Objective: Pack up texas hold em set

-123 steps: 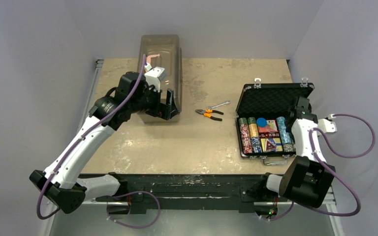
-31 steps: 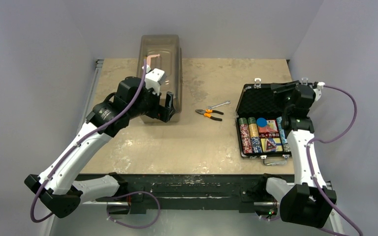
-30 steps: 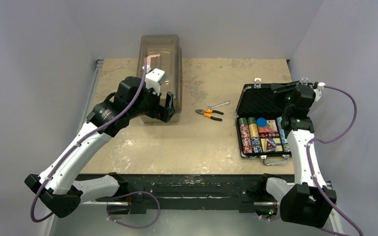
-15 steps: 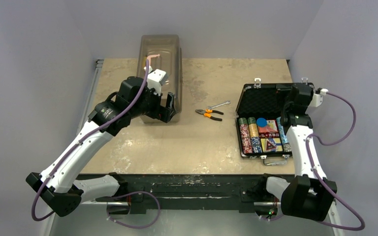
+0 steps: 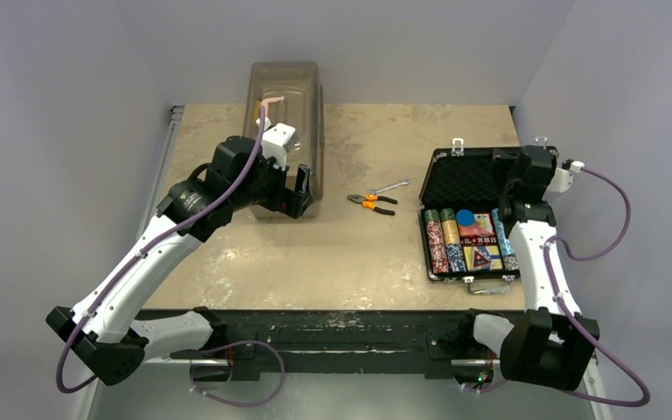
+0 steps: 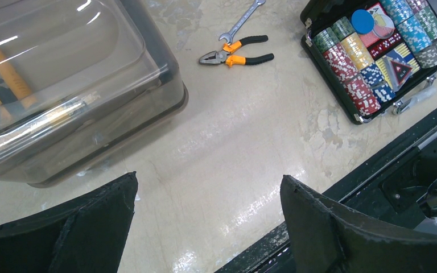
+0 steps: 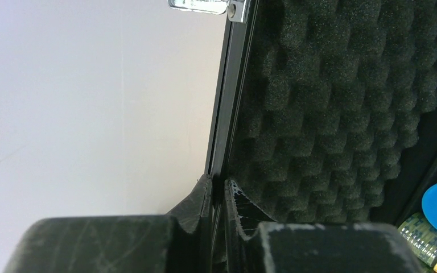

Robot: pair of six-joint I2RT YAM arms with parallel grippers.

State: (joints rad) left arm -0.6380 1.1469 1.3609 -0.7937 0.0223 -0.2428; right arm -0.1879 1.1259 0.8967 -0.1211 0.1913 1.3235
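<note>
The black case (image 5: 455, 171) lies open at the table's right, its foam-lined lid (image 5: 477, 179) raised at the back. Rows of multicoloured chips (image 5: 442, 241), a blue round button (image 5: 465, 217) and a red triangle token (image 5: 479, 256) sit in its base. My right gripper (image 5: 518, 166) is shut on the lid's top edge; in the right wrist view its tips (image 7: 218, 187) pinch the rim beside the foam (image 7: 330, 102). My left gripper (image 5: 302, 188) is open and empty, above the table (image 6: 207, 187) next to the brown box. The case also shows in the left wrist view (image 6: 330, 94).
A large translucent brown box (image 5: 284, 131) with a pink handle stands at the back left, just behind my left gripper. Orange-handled pliers (image 5: 372, 203) and a wrench (image 5: 389, 186) lie mid-table. A silver latch (image 7: 205, 4) sits on the lid's rim.
My right gripper has risen from over the chips to the lid's top edge and closed on it. The left arm has barely moved.
</note>
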